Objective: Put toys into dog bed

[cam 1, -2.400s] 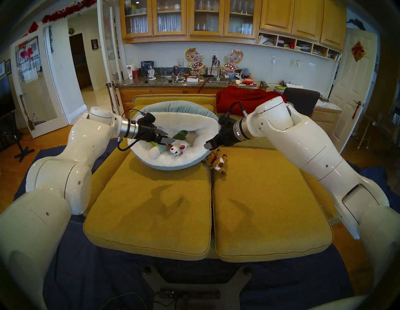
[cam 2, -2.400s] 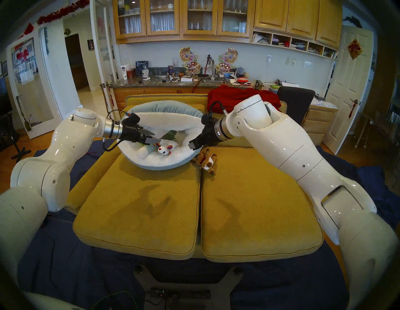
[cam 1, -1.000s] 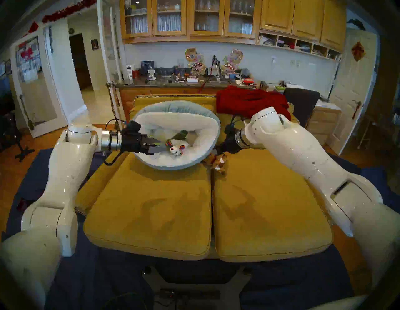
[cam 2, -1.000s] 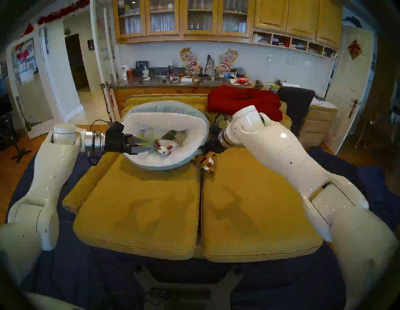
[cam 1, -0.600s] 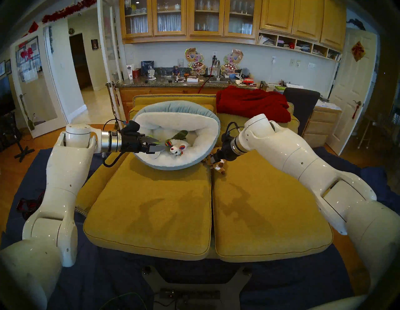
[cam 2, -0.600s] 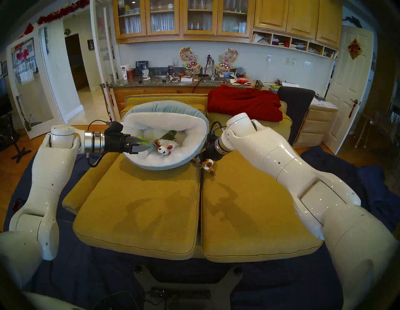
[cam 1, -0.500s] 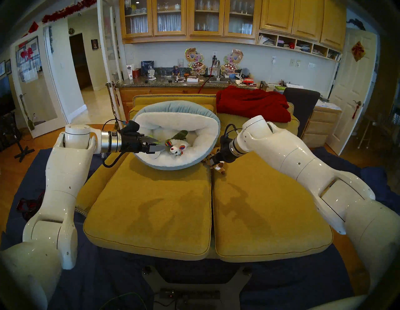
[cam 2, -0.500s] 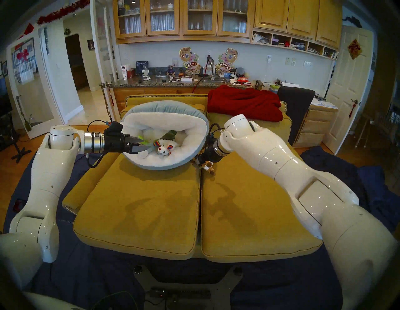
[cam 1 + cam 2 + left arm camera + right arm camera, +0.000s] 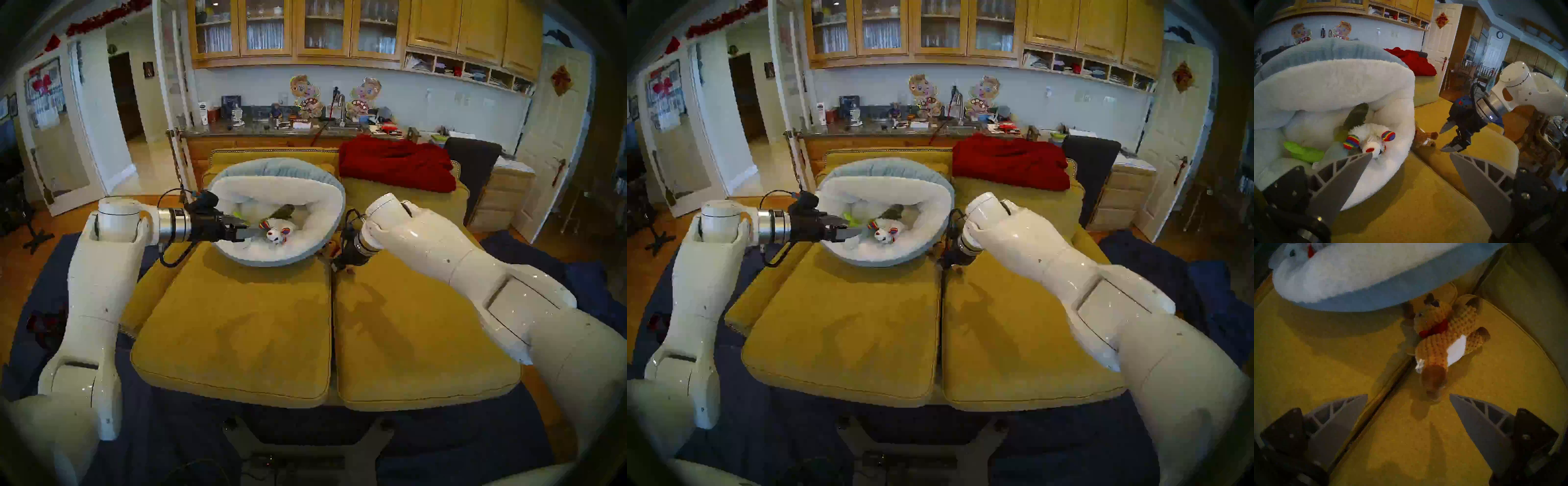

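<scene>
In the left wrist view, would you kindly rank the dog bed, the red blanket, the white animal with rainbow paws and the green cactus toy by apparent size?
1. dog bed, much the largest
2. white animal with rainbow paws
3. red blanket, which lies farther from the camera
4. green cactus, partly hidden by the left gripper's finger, so this last placing is unsure

brown knitted animal (image 9: 1444, 338) lies on the cushion just beside the dog bed (image 9: 325, 203), white rainbow-pawed animal (image 9: 276, 232) inside.
</scene>
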`<state>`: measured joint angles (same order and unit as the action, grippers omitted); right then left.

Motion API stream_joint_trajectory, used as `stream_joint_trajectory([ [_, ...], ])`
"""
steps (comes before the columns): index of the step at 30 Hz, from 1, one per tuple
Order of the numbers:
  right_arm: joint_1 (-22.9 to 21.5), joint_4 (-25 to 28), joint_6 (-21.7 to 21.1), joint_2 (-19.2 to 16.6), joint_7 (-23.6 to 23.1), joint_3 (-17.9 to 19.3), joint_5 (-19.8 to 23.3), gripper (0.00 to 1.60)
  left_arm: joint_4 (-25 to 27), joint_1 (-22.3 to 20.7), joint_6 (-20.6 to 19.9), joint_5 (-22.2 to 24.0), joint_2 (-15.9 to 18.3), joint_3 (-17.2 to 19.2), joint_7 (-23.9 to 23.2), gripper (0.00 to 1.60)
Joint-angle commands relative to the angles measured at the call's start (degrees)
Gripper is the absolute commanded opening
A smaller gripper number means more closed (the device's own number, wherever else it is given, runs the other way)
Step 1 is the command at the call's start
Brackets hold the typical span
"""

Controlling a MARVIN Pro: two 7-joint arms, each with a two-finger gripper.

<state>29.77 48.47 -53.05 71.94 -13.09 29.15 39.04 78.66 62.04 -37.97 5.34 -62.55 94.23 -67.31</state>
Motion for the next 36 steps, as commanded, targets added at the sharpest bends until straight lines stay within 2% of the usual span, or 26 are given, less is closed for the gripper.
stream_joint_trajectory([
  [1,-4.1,-1.9,3.2,2.5,0.8,0.7,-1.2,1.6,3.3,-0.6,-0.8,1.7,0.0,1.3,-1.2,1.6],
  [9,-4.9,-7.3,6.0,5.8,0.9,0.3,-2.1,1.6,4.3,0.0,-1.6,2.3,0.0,1.4,-0.1,1.6],
  [20,-5.8,-19.8,11.9,11.9,1.3,-0.3,-3.5,1.6,4.9,0.4,-2.1,3.0,0.2,1.2,1.0,1.6],
  [21,-6.0,-20.6,12.3,12.3,1.3,-0.4,-3.7,1.29,4.9,0.4,-2.2,3.1,0.2,1.2,1.1,1.6],
  [22,-6.1,-21.1,12.6,12.6,1.3,-0.4,-3.7,0.75,4.9,0.4,-2.2,3.1,0.3,1.2,1.1,1.6],
  [23,-6.1,-21.8,13.1,13.0,1.5,-0.5,-3.9,0.61,5.0,0.4,-2.2,3.2,0.3,1.2,1.2,1.6],
  [24,-6.2,-22.4,13.6,13.3,1.6,-0.6,-4.1,0.04,5.0,0.5,-2.2,3.2,0.3,1.2,1.2,1.6],
  [30,-6.6,-24.3,16.1,13.3,0.5,-1.1,-5.0,0.0,5.0,0.5,-2.1,3.5,0.4,1.1,1.2,1.6],
  [36,-8.5,-19.5,14.6,9.9,-1.4,-1.5,-5.8,0.0,5.1,0.6,-2.0,3.5,0.5,1.1,1.6,1.6],
])
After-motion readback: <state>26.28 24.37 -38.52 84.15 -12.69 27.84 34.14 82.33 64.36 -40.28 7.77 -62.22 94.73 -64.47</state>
